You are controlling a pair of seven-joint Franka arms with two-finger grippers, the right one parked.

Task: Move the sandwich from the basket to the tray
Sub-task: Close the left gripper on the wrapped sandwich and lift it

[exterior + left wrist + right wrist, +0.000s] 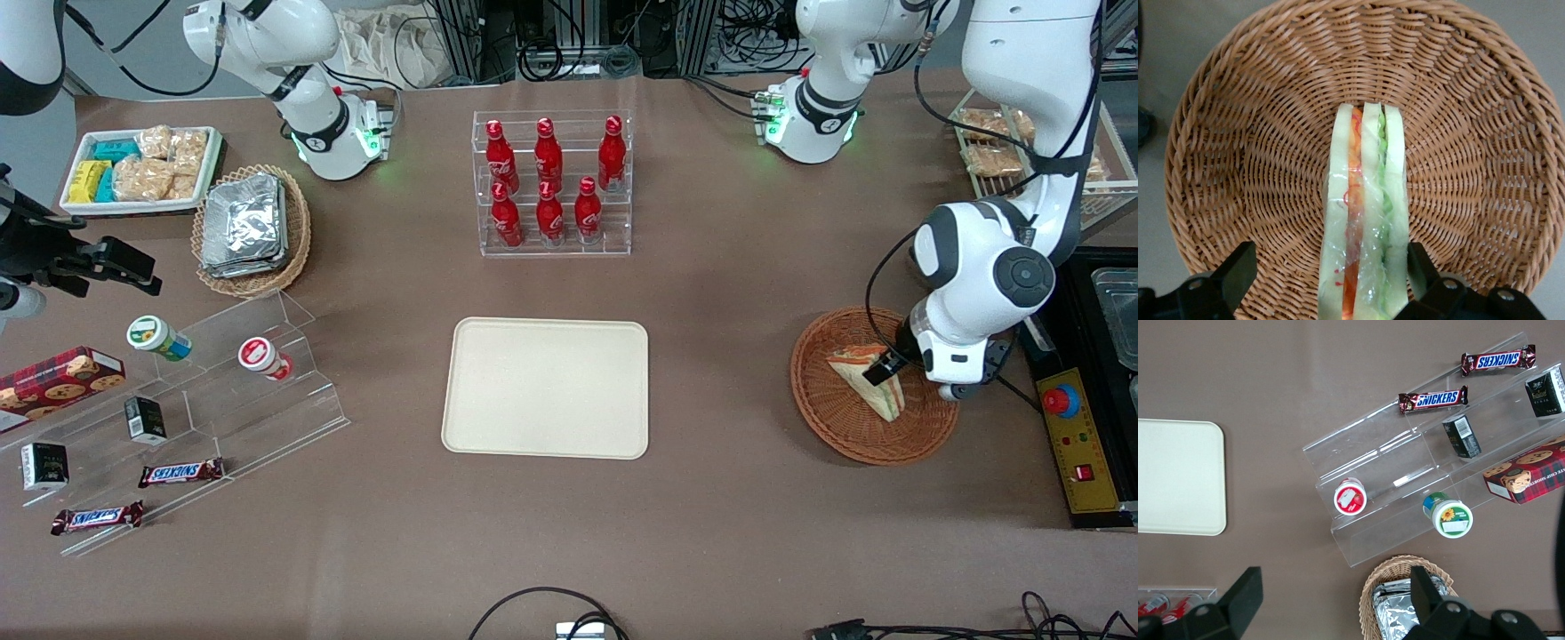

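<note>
The sandwich [885, 400] is a wrapped wedge of white bread with orange and green filling. It lies in the round reddish-brown basket [822, 404] toward the working arm's end of the table. My left gripper [882, 366] is down in the basket and open, with one finger on each side of the sandwich. In the left wrist view the sandwich [1365, 220] stands edge-up between the fingers of the gripper [1328, 259]. One finger [1239, 265] is apart from it and the other sits close against its wrapper. The basket's weave [1258, 153] surrounds it. The cream tray [547, 387] lies bare at the table's middle.
A clear rack of red bottles [551, 182] stands farther from the front camera than the tray. An oval basket of foil packets [249, 227], a white snack tray [142, 169] and a clear stepped stand [204, 400] with snacks lie toward the parked arm's end. A yellow control box [1076, 444] lies beside the basket.
</note>
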